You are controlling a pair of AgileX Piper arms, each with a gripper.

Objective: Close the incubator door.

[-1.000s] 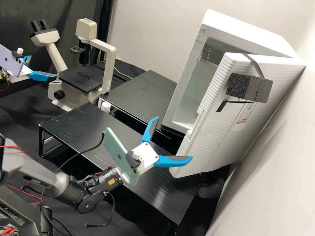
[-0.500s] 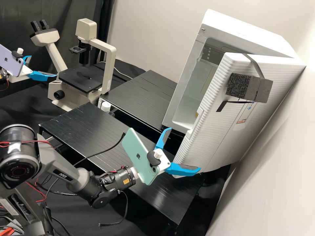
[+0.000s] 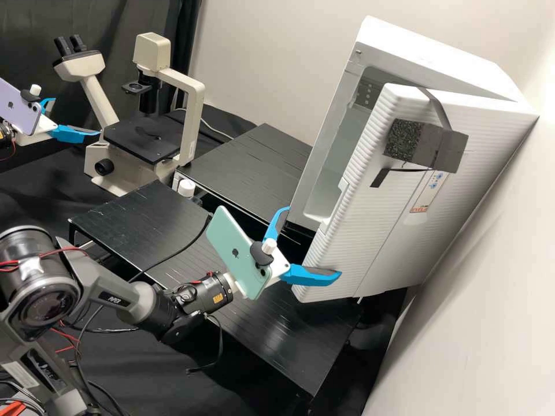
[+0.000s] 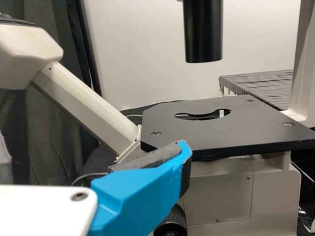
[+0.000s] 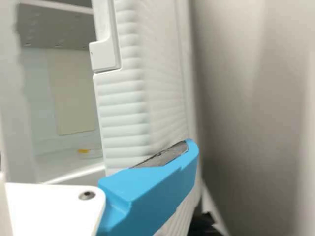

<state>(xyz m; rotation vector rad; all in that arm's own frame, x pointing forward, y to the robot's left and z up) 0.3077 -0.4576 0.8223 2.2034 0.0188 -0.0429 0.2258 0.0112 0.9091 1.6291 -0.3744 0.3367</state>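
The incubator (image 3: 445, 58) has its door (image 3: 370, 231) ajar, a printed label (image 3: 429, 192) outside. By the door's lower free corner, the right gripper (image 3: 310, 241) spreads wide — gripping nothing. Well apart from the incubator, the left gripper (image 3: 76, 117) — also wide, empty — is near a microscope (image 3: 194, 115).

Bitten-apple sign (image 3: 235, 253) on the green phone (image 3: 223, 228) | same kind of sign, small (image 3: 11, 104), on the purple phone (image 3: 26, 118) | pale letters (image 3: 110, 299) on the grey right arm (image 3: 136, 301) | orange-red letters (image 3: 420, 209) and little blue signs (image 3: 439, 175) on the white incubator door (image 3: 370, 237)
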